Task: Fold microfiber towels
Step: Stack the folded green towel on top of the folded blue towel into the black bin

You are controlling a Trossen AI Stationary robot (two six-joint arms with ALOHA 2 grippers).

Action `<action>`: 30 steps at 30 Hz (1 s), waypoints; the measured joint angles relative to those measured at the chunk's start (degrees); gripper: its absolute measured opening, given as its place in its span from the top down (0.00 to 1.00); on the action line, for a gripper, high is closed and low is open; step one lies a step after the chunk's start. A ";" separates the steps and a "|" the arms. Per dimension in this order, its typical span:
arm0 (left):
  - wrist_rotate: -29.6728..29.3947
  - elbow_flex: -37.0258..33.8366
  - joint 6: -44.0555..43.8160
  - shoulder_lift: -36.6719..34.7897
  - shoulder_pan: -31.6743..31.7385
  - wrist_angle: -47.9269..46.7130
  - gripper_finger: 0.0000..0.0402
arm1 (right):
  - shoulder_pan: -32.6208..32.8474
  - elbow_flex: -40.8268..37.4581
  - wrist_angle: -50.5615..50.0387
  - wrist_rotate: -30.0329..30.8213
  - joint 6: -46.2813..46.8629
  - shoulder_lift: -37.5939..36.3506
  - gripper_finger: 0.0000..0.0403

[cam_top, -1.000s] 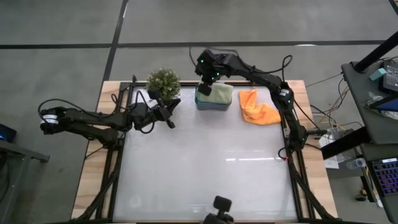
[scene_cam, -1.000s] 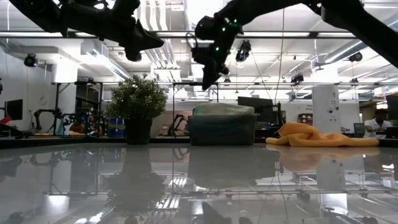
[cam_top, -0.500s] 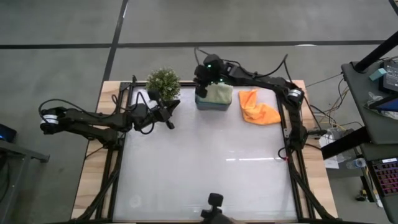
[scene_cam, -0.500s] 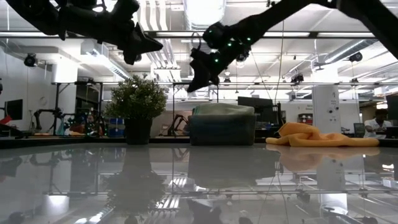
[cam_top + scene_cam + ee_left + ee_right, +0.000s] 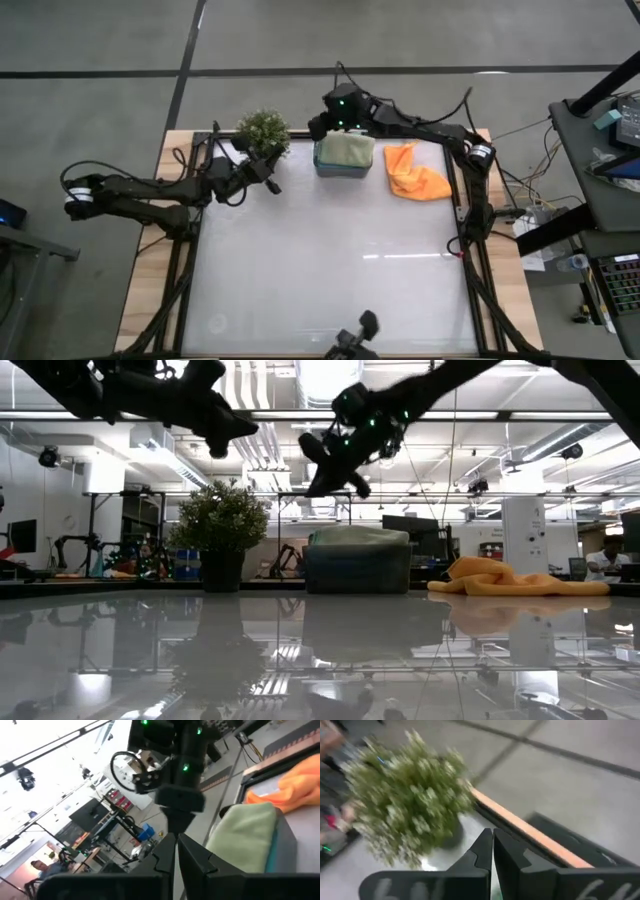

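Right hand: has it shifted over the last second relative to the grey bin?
Yes. The right hand, shut, has moved from over the grey bin toward its far edge.

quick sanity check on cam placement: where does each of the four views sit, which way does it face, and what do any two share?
High view: above the table, looking straight down; both arms, left gripper beside the potted plant, right gripper at the grey bin.
Low view: table height, level across to the room; arms enter from above.
Left wrist view: past its own shut fingers at the bin, green towel, orange towel, right arm.
Right wrist view: past its own shut fingers at the plant.
Shared: high and low both show plant, bin, orange towel.
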 joint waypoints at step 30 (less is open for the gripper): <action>0.04 -1.36 0.15 -0.63 0.28 -0.57 0.98 | -3.39 -7.51 -9.01 -3.43 -1.46 0.36 0.98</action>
